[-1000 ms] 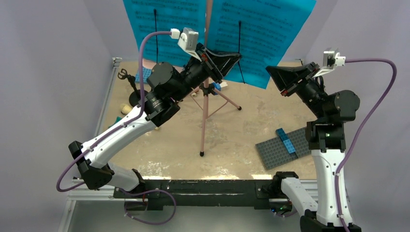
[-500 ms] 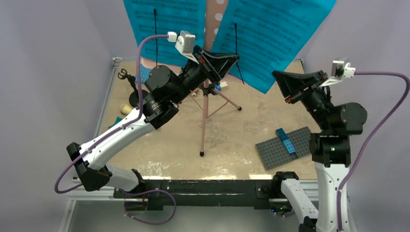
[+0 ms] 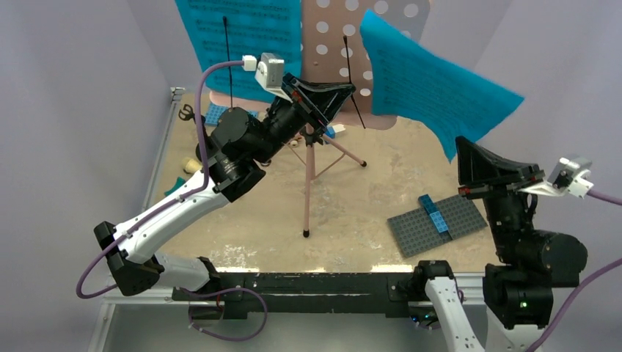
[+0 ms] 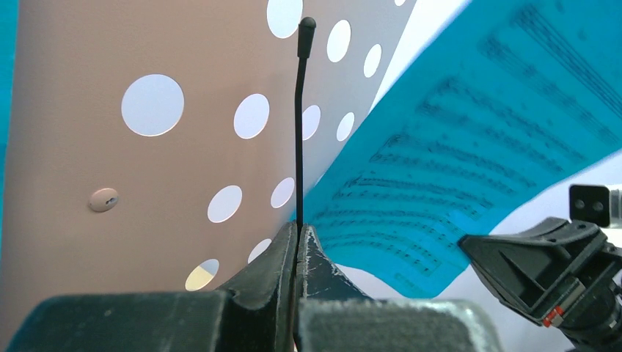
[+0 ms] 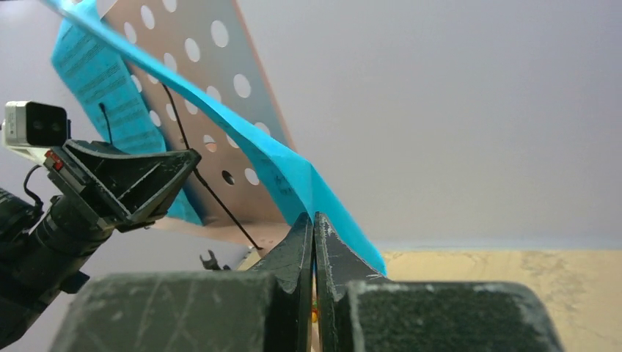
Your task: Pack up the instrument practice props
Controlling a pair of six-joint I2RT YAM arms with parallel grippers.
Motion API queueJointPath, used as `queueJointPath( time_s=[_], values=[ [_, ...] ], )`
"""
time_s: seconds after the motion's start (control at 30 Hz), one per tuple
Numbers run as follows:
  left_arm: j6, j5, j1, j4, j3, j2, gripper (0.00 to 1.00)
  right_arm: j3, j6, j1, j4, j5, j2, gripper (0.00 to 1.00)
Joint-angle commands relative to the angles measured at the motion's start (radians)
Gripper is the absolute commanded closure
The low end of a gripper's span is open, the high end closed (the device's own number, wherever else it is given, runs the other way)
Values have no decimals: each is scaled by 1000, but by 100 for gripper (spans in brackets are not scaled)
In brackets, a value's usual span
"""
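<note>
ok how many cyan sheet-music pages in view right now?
2. One cyan page lies against the left side of the pink board; the other page hangs out to its right, corner pinched in the right gripper. Stacked pages behind either could be hidden.

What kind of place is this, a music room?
More likely a robot practice lab: two robot arms are bolted to a table between plain walls, and the pink music stand and grey studded baseplate look like toys.
</note>
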Motion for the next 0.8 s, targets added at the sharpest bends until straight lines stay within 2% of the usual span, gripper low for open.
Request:
queueJointPath(
  time_s=[0.0, 0.3, 0.5, 0.57, 0.77],
  values=[
    [30, -39, -2, 52, -16, -29, 100, -4, -42, 32, -116, 199, -65, 100],
    [57, -61, -2, 65, 7, 25, 100, -29, -70, 63, -216, 434, -167, 100],
    [65, -55, -2, 82, 0, 38, 99, -78, -88, 77, -240, 499, -177, 100],
    [62, -53, -2, 91, -18, 25, 88, -99, -92, 80, -243, 509, -184, 100],
    [48, -32, -2, 89, -64, -27, 45, -158, -92, 83, -260, 532, -214, 100]
  ],
)
